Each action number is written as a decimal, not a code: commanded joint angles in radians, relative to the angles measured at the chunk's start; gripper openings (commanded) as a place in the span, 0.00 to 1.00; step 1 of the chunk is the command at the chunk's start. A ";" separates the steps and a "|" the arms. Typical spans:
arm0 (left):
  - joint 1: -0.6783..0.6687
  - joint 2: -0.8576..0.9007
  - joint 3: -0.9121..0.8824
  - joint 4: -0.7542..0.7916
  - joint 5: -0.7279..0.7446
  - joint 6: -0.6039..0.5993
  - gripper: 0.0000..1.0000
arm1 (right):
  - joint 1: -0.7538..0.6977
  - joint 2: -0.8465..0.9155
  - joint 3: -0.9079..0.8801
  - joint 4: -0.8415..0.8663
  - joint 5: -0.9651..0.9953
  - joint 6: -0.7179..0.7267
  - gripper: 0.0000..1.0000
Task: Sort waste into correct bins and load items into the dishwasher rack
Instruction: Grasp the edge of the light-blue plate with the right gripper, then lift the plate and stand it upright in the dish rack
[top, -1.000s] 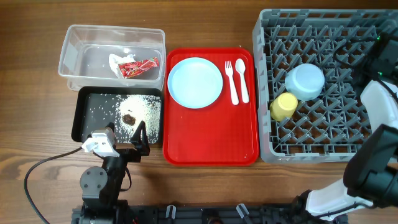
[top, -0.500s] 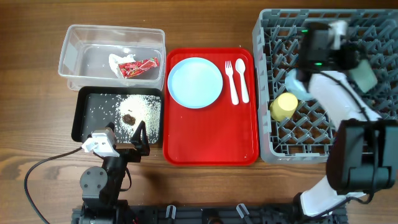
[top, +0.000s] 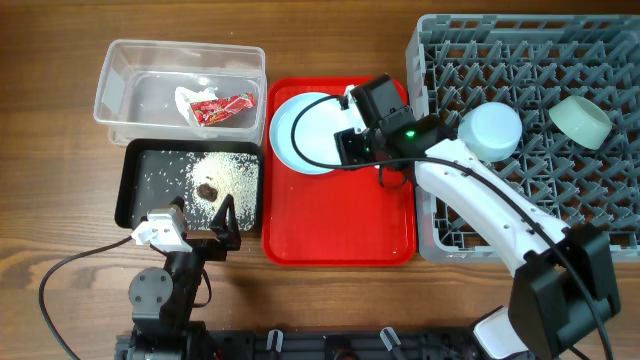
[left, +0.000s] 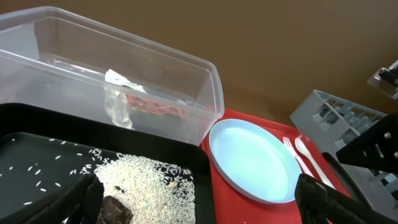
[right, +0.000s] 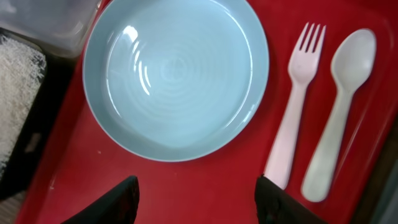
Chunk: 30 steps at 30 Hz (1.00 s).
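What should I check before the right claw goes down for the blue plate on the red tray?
1. Right claw open: ok, fingers spread wide.
2. Plate empty: ok, nothing on it.
3. Fork and spoon apart from the plate: ok, both lie beside it on the red tray.
4. Free room in the rack: ok, bare pegs beside the blue bowl and green bowl.
5. Left claw out of the way: ok, it sits at the black tray's near edge.
6. Grip height over the plate rim: cannot tell.
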 joint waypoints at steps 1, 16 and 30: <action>0.006 -0.009 -0.008 0.006 0.011 0.013 1.00 | -0.005 0.077 0.018 0.005 0.044 0.317 0.60; 0.006 -0.009 -0.008 0.006 0.011 0.013 1.00 | -0.027 0.149 0.018 0.012 0.242 0.404 0.04; 0.006 -0.009 -0.008 0.006 0.011 0.013 1.00 | -0.421 -0.349 0.018 0.240 1.085 -0.431 0.04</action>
